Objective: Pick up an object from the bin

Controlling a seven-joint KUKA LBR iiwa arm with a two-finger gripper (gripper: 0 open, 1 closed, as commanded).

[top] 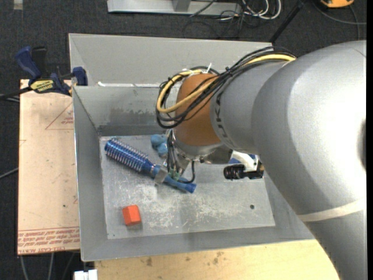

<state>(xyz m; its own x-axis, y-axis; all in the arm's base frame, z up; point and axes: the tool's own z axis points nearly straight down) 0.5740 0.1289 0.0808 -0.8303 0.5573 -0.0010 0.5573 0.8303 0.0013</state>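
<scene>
The bin (224,210) is grey with pale scratches. The brush (133,156) is blue with rows of light bristles. The little block (132,215) is orange. The arm's cover (195,118) is orange-brown.

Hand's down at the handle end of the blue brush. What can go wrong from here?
1. The hand is over the handle end of the blue brush, just beside the bristle head. If it lifts from there, the long brush may tilt or slip out.
2. A small light-blue thing lies close beside the hand near the back wall. It might get nudged or dragged along.
</scene>
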